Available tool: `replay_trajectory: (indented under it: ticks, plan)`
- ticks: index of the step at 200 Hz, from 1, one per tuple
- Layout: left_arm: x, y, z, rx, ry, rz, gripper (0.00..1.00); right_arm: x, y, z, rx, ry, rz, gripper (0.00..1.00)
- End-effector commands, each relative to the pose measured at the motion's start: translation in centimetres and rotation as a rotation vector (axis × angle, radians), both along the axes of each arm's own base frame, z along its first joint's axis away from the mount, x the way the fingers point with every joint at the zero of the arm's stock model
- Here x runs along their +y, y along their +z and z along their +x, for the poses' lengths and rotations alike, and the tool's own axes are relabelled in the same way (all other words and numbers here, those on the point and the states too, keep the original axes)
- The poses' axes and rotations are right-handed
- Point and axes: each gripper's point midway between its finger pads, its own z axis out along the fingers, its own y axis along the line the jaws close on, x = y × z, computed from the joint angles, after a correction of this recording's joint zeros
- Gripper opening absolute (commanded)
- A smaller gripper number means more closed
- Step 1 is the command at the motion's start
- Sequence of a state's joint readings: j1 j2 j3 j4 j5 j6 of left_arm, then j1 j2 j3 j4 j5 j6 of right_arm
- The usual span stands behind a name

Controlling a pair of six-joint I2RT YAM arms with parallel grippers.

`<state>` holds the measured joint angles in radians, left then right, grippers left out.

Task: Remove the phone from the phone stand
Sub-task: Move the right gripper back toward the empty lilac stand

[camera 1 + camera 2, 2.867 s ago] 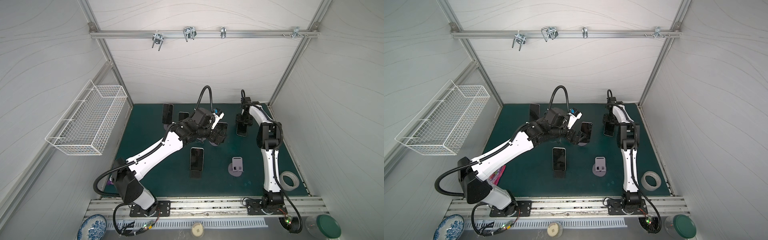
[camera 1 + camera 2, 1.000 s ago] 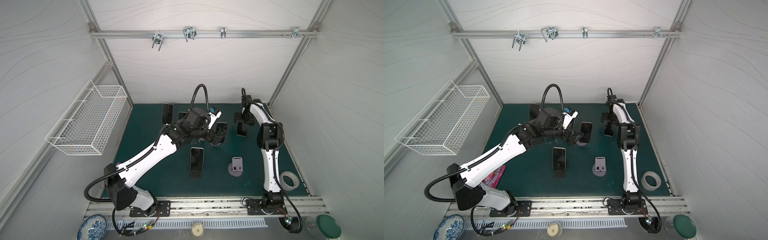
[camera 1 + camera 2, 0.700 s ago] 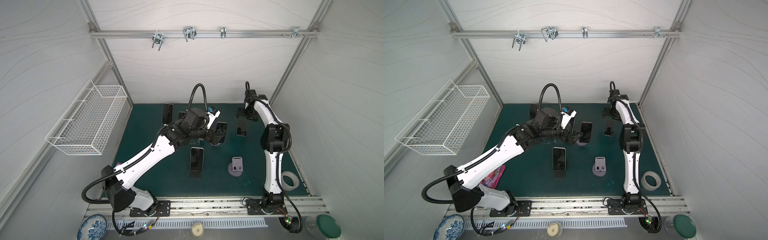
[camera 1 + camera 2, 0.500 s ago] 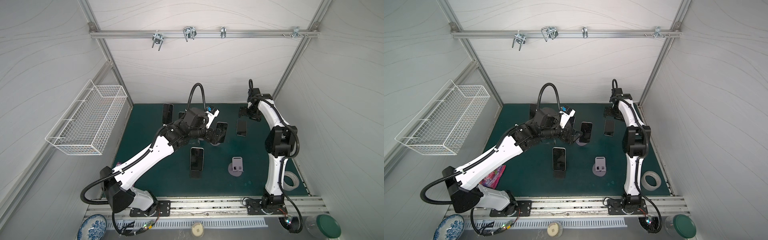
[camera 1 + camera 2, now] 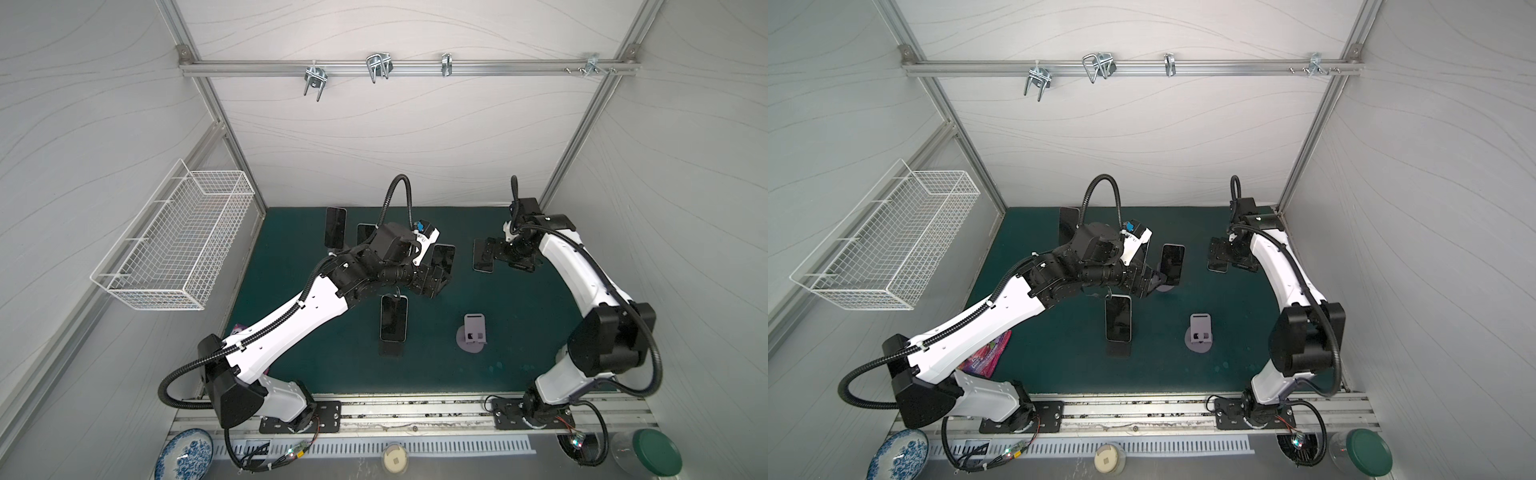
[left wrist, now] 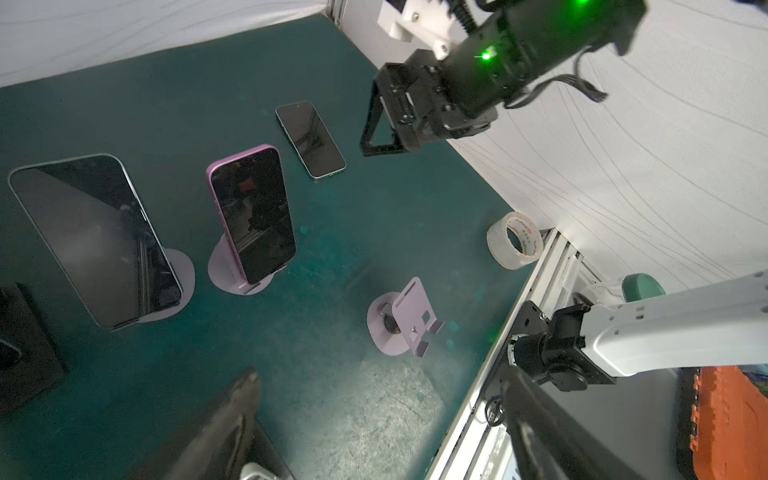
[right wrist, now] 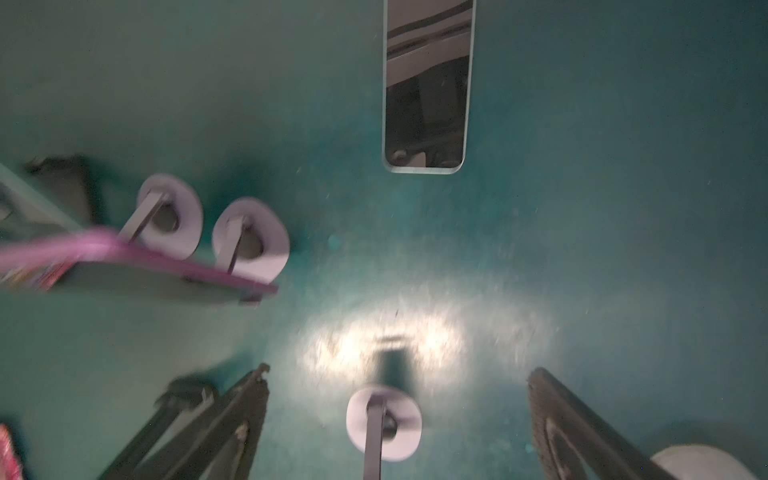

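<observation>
Now left gripper [image 6: 380,374] spread, empty, arm outstretched; right gripper [image 7: 400,370] wide, empty.

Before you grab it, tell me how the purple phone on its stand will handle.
The purple phone looks rigid, and its glossy glass face may be slippery. It leans on a round stand, so a sideways push would probably tip or drag both.

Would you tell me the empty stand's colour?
The empty stand is lilac; clearest in left wrist view.
</observation>
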<state>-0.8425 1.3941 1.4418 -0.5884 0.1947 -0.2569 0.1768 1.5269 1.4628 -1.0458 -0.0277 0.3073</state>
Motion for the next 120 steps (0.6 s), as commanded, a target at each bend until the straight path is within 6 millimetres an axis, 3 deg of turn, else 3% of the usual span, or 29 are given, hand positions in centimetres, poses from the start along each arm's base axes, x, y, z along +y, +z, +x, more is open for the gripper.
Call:
replay_trajectory:
  ticks: [1,78,120]
  plan:
    - [-0.4,0.9,-0.3,0.010,0.004,-0.028,0.91,0.7,1.1,-2.8,-0.018,0.007,0.055,0.98]
    - [-2.3,0.2,-2.2,0.008,-0.002,0.030,0.90,2.3,4.3,-10.1,-0.078,0.063,0.137,0.94]
    - [-2.8,-0.9,-4.3,0.023,-0.005,0.052,0.90,3.4,3.8,-12.7,-0.072,0.097,0.160,0.92]
